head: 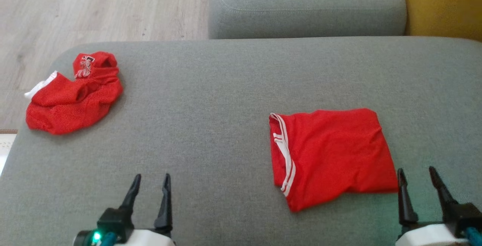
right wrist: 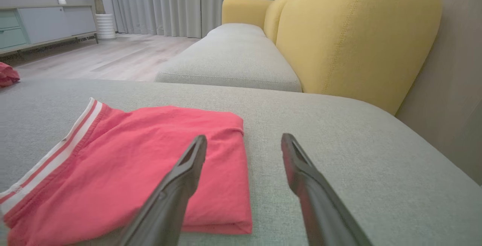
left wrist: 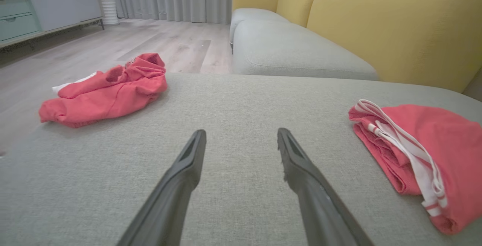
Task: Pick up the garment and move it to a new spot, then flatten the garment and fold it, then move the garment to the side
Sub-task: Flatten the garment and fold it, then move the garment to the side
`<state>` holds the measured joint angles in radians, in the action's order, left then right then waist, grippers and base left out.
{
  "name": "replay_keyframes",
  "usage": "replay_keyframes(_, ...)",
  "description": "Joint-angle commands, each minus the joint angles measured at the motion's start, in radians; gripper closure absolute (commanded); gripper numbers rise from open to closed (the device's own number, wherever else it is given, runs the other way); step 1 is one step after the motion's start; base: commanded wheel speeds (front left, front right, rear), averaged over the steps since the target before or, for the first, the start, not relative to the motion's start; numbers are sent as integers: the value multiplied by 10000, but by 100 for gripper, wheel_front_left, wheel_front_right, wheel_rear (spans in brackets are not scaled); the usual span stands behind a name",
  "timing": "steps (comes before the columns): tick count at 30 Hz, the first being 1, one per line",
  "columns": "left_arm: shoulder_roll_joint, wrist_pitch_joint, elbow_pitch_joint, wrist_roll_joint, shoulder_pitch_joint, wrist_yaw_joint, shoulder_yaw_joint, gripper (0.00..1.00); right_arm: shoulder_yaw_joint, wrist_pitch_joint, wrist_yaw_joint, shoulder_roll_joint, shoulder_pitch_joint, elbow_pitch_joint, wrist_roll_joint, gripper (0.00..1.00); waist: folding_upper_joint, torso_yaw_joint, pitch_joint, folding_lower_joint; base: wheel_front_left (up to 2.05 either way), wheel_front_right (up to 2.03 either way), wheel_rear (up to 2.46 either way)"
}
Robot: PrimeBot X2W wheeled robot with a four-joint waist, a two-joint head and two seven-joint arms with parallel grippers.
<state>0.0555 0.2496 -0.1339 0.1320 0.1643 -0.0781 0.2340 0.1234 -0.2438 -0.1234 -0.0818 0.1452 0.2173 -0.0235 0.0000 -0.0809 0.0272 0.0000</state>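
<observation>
Jaws wide on both, nothing held: left gripper [head: 152, 176] at lower left of the head view, right gripper [head: 416, 170] at lower right, just beside the lower right corner of the folded red garment [head: 331, 155]. It lies flat, right of centre, on the grey cushion [head: 211, 125]. Crumpled red garment [head: 71, 95] sits upper left, at the cushion's edge. Wood floor [head: 94, 8] beyond.

The grey seat [head: 211, 99] offers open passage across its wide middle, from near edge to far edge. A folded red garment [head: 331, 152] takes up the near right, and a crumpled red garment [head: 71, 99] sits at the far left corner. Beyond the far edge, a second grey cushion [head: 305, 8] and a yellow backrest [right wrist: 350, 38] close off the right.
</observation>
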Motion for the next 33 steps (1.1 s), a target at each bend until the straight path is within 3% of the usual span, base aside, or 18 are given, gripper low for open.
replay_keyframes(1, -53, 122, 295, -45, -240, -23, -463, 0, -211, -158, -73, -59, -116, -184, -3, 0, 0, -46, 50, 0, 0, 0, 0)
replay_keyframes(26, -53, 122, 319, 121, 52, -113, -718, 0, -345, -179, -73, 239, -50, -255, 289, 0, 0, -287, 180, 0, 0, 0, 0)
replay_keyframes(33, -53, 122, 364, 139, 70, -137, -705, 0, -772, -179, -73, -137, -554, -324, 512, 0, 0, -264, 85, 0, 0, 0, 0)
